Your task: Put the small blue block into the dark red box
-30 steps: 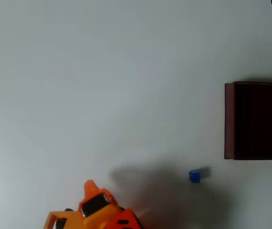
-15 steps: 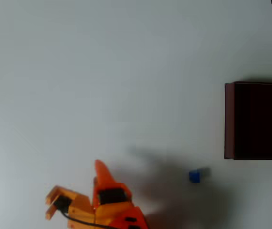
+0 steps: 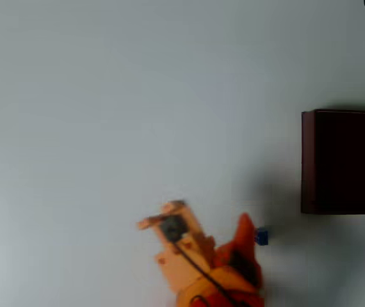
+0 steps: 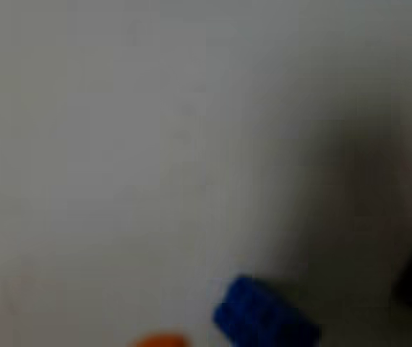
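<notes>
- Overhead, my gripper point(image 3: 211, 227) comes in from the bottom edge over the white table point(image 3: 105, 96). I read my wrist camera at the pale piece on the left and the fingers at the orange point on the right; the jaws are partly open with nothing between them.
- Just right of that orange point sits the block point(image 3: 261, 237). It is resting on the table, well below the tip, and outside the jaws rather than between them.
- In the wrist view the block point(image 4: 264, 314) is blurred at the bottom, right of centre, long side running down to the right.
- So I judge the next move must shift the jaws right to straddle it.
- Farthest right, the box point(image 3: 307, 160) stands well apart, up and to the right of the block.
</notes>
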Robot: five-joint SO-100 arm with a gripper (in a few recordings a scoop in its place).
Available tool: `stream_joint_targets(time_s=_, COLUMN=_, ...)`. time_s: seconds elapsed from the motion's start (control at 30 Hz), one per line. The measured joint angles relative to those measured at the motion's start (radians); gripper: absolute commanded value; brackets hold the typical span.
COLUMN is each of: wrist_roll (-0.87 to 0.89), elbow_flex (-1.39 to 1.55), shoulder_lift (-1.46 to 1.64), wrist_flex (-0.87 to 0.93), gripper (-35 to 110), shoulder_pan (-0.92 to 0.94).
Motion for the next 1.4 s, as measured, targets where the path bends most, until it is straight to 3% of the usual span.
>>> stream_joint_targets(time_s=0.33, wrist_roll=0.164, elbow_flex=-0.215, shoulder_lift=-0.399, wrist_flex=0.020, gripper=27, shoulder_pan=0.187)
stream_joint_targets(time_s=0.63, wrist_roll=0.230, elbow_flex=-0.222, shoulder_lift=-0.545, wrist_flex=-0.043, gripper=27, shoulder_pan=0.301)
stream_joint_targets(time_s=1.4, wrist_roll=0.327, elbow_flex=-0.066, shoulder_lift=-0.676, wrist_flex=-0.238, gripper=26, shoulder_pan=0.295)
